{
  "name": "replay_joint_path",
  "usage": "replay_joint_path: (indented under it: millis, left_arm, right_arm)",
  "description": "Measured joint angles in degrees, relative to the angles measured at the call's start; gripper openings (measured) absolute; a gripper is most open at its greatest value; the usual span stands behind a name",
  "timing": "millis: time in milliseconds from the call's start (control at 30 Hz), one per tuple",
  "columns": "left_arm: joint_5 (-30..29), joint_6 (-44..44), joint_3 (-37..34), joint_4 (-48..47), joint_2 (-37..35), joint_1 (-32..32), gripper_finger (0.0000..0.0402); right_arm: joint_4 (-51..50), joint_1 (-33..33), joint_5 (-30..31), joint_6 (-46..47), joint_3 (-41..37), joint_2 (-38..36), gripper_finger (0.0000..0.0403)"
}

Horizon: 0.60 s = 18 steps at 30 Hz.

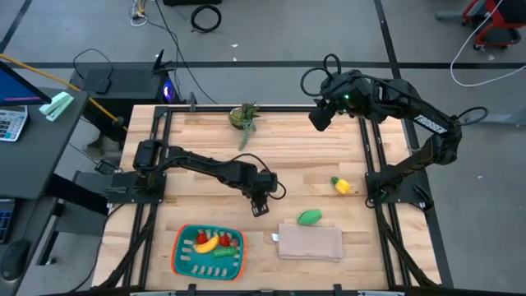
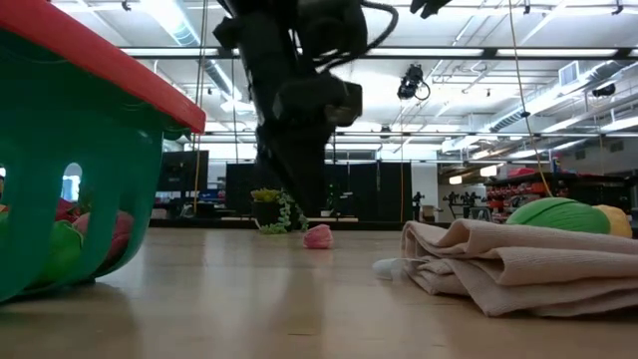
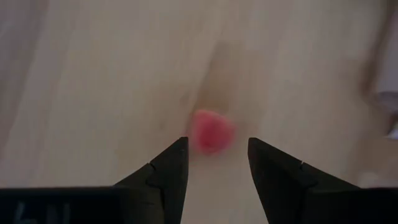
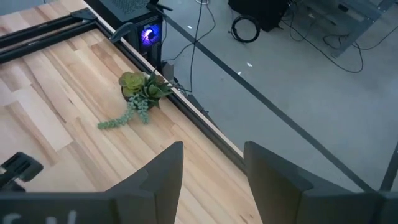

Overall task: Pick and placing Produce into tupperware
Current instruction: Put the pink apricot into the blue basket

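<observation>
Tool [image 3: 217, 163] open over red produce [image 3: 211, 130], unlabelled

Wooden table [image 1: 205, 140] and the things on it

On it lie the teal tupperware [image 1: 179, 263], a folded beige cloth [image 1: 311, 243], a green piece [image 1: 309, 217], a yellow piece [image 1: 340, 186] (green top), a small plant [image 1: 243, 117].

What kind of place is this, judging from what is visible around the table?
Probably a robotics lab or workshop: a wooden table in a metal frame, cables on a bare concrete floor, and long ceiling lights over an open hall.
</observation>
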Motion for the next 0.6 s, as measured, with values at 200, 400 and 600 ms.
replay_joint_path:
  millis: [200,400,600]
  left_arm:
    - [-0.02,3.66,-0.17,0.15,1.28,0.01,0.0172]
    - [0.0,4.42,0.02,2.07,2.82,0.0,0.0172]
    - [0.02,4.42,-0.14,1.95,3.69,0.0,0.0172]
  right_arm:
    - [0.0,0.01,0.0,1.33,0.0,0.0,0.0178]
    - [-0.01,0.0,0.0,2.4,0.0,0.0,0.0178]
    - [-0.02,0.02,0.0,2.4,0.0,0.0,0.0178]
